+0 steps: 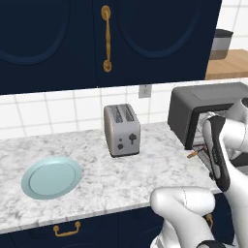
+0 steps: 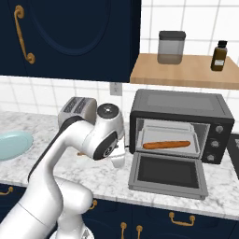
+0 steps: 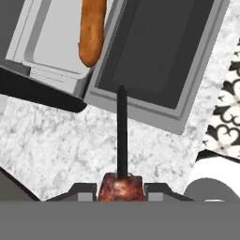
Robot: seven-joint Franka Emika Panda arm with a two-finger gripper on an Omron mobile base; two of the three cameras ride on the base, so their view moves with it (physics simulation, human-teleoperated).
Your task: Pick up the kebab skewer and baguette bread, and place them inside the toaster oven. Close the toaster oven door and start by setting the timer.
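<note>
Hand view: end effector (image 3: 120,190) clamped on kebab skewer (image 3: 122,136) at its meat chunk, stick pointing toward the dropped-open toaster oven door (image 3: 157,51); fingertips mostly cut off at the bottom. Baguette bread (image 2: 166,144) lies on the tray inside toaster oven (image 2: 182,103). No readable writing on the oven or silver toaster (image 1: 121,129). Worktop (image 1: 97,169) marbled.

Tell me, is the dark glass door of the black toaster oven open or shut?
Open: the toaster oven door lies flat on the counter, baguette visible inside.
</note>
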